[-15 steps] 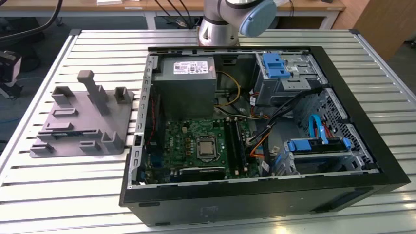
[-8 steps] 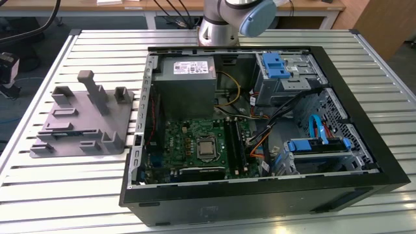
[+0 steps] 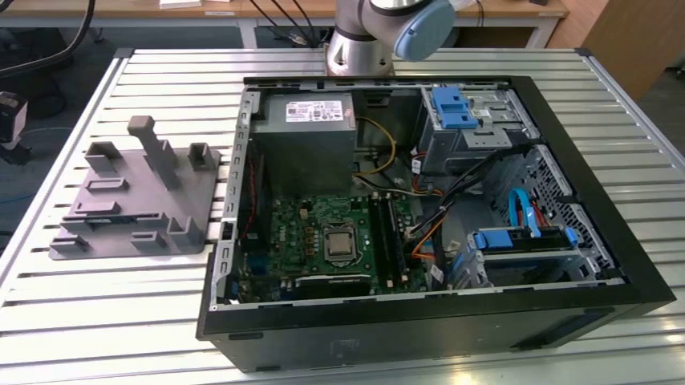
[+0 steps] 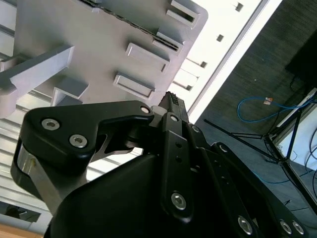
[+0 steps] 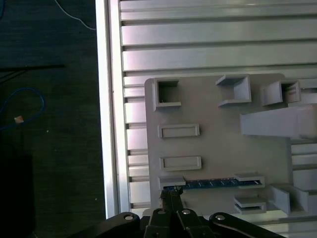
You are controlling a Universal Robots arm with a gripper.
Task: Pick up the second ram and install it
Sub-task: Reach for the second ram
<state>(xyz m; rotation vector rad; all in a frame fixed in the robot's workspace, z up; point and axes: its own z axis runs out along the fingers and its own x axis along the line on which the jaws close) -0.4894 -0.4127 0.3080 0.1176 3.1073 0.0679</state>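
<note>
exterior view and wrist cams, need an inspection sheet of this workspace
surface: slotted aluminium table
job's things: second ram on edge in the grey fixture; open pc case holds the motherboard
clutter: nothing seen
grippers: claw shut, over the fixture by one end of the ram
cables: blue cable and yellow wires inside the case
surroundings: dark floor beside the table

Exterior view overlooks the table [image 3: 107,321] — both wrist views (closer) share the grey fixture [image 5: 218,148].
</note>
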